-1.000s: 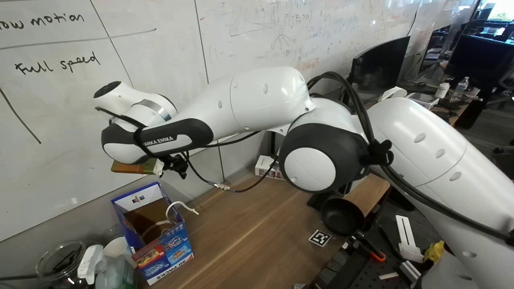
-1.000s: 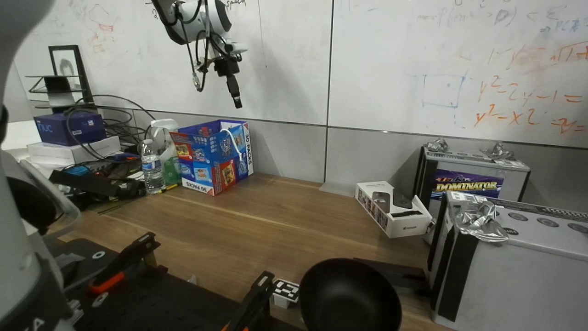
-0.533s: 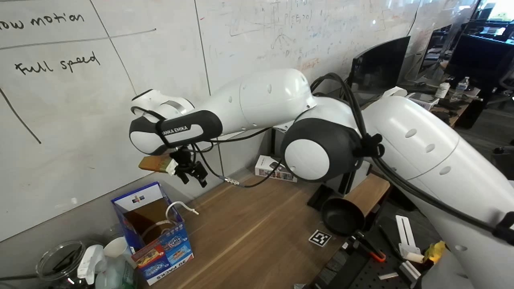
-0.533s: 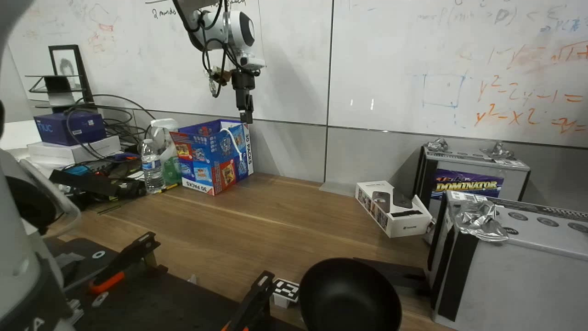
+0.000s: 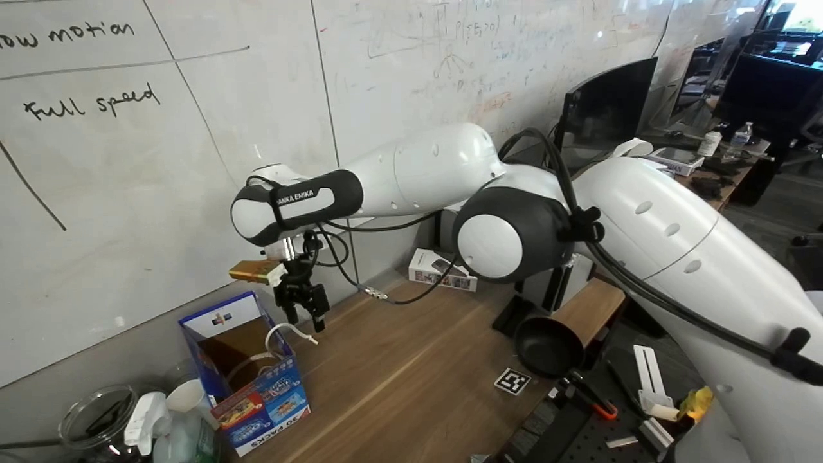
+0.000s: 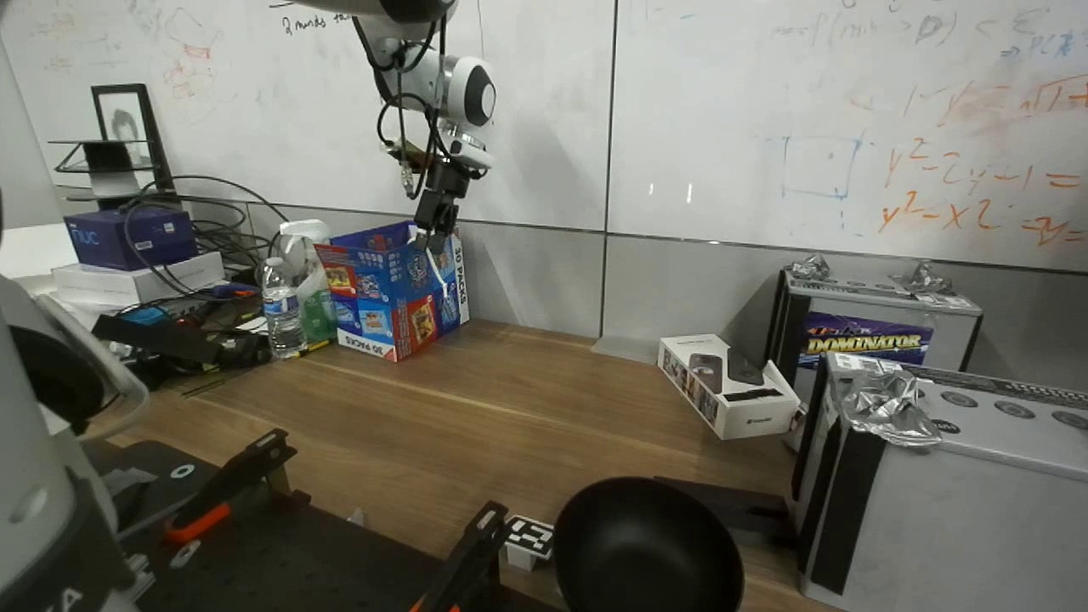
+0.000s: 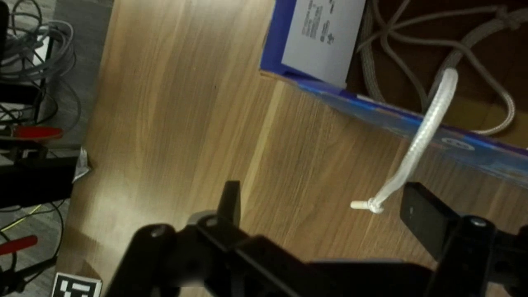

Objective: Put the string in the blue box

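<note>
White string [image 7: 422,131] overhangs the blue box [image 5: 270,400] at right; the spread, empty gripper [image 7: 321,192] seems at the grasping step: next, pinch and tuck inside.

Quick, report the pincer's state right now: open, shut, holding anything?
Pincer: open, holding nothing; the string hangs partly outside the blue box, ungripped.

Box [image 5: 257,411] on table [image 5: 386,373], string [image 7: 425,132] inside — end [image 7: 375,205] over rim [image 7: 315,87]
</note>
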### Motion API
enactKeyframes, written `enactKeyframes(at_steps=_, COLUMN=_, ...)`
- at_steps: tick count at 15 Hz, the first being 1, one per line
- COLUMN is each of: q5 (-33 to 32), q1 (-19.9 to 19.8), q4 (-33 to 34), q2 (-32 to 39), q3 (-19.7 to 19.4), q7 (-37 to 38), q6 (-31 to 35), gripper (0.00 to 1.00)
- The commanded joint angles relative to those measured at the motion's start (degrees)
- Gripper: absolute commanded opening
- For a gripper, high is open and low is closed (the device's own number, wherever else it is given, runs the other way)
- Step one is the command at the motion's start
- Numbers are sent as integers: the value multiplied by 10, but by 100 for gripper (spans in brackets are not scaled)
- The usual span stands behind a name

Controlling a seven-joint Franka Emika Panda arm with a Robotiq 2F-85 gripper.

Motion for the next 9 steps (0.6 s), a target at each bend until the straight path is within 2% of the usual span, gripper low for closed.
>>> enactKeyframes(at_steps=1, q5=50, q1=-22, q4=-24, q2=-1, q3=27, q7=-6, q6=41, gripper=100)
enactKeyframes(at_steps=9, q5=75, q1=-28, q4=-75, q2=-7, q3=38, q7=-27, q6=126, gripper=100)
